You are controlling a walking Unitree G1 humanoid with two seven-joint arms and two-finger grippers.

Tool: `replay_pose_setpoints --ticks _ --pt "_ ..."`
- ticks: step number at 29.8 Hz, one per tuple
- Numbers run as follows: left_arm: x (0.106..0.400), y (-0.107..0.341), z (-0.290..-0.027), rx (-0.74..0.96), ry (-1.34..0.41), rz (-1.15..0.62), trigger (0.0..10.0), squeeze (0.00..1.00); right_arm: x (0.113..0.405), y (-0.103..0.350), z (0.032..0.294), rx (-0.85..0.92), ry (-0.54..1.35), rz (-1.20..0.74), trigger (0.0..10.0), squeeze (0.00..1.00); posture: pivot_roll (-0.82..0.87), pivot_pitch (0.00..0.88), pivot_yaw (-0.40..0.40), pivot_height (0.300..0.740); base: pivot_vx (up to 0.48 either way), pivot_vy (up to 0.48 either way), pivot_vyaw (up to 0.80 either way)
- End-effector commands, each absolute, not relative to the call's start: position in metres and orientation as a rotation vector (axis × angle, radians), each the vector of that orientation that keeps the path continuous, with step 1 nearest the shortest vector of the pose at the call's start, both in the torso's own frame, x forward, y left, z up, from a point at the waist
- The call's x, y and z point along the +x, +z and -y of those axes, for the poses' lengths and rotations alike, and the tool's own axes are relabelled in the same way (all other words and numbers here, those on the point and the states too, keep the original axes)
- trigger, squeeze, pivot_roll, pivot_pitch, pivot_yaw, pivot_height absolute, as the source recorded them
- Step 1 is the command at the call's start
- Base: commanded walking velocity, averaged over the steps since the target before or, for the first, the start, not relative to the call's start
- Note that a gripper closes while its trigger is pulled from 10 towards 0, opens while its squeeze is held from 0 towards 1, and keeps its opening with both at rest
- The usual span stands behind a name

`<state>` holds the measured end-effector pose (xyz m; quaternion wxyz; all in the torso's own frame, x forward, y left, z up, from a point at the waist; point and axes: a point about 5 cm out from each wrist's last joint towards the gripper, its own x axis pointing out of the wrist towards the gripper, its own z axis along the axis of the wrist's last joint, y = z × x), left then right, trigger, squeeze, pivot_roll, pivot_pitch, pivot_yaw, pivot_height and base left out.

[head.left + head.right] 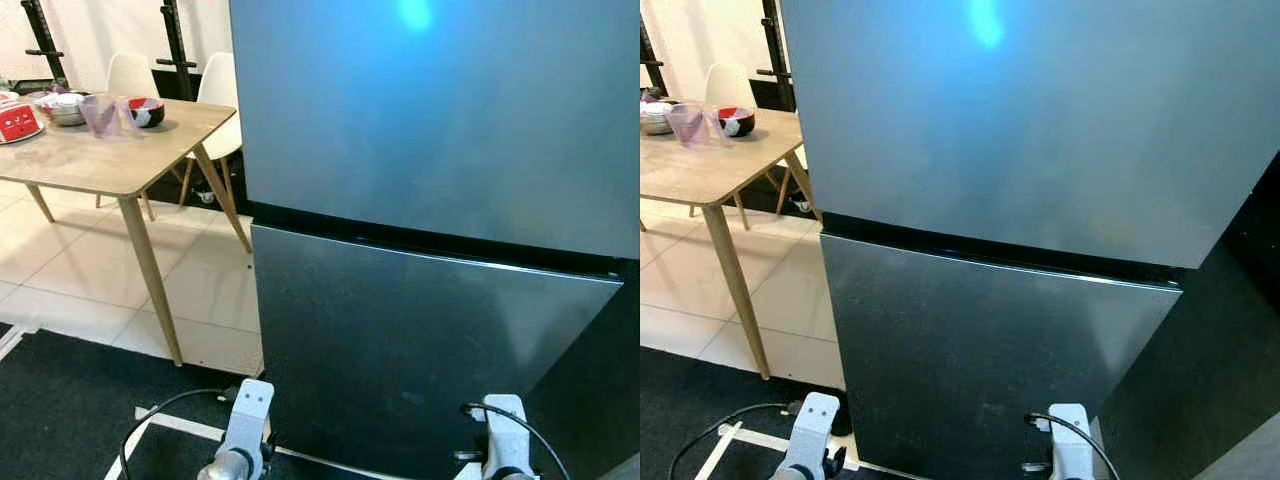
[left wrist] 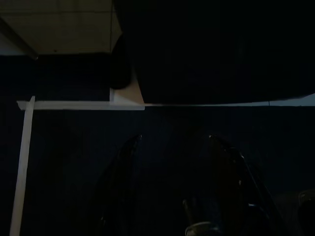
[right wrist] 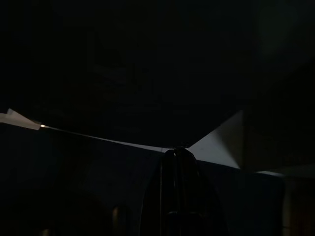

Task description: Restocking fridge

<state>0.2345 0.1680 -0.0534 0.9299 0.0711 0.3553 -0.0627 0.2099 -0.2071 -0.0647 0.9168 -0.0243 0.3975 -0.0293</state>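
Note:
A tall dark grey fridge stands right before me, its upper door and lower door both closed. My left arm and right arm hang low in front of the lower door. In the dark left wrist view my left gripper is open over the black mat, with nothing between its fingers. In the right wrist view my right gripper shows as one dark shape with its fingers together, shut and holding nothing.
To the left stands a wooden table carrying a clear cup, a red and white bowl, a metal bowl and a red box. White chairs sit behind it. A black mat with white tape lies underfoot.

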Motion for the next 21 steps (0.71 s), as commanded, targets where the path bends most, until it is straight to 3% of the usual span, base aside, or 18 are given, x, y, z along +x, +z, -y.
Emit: replay_pose_setpoints --ticks 1,9,21 --pt "0.234 -0.053 -0.172 0.152 -0.120 -0.724 10.0 0.00 0.210 -0.065 0.208 -0.045 -0.069 -0.811 10.0 0.00 -0.05 0.000 -0.041 0.740 0.000 0.000 0.00" --pt "0.236 -0.051 -0.183 0.159 -0.099 -0.728 10.0 0.00 0.212 -0.065 0.200 -0.020 -0.080 -0.802 10.0 0.00 -0.05 0.000 0.011 0.740 0.000 0.000 0.00" --pt "0.241 -0.048 -0.179 0.219 -0.148 -0.729 10.0 0.00 0.215 -0.062 0.207 -0.010 -0.099 -0.794 10.0 0.00 -0.04 0.000 -0.020 0.740 0.000 0.000 0.00"
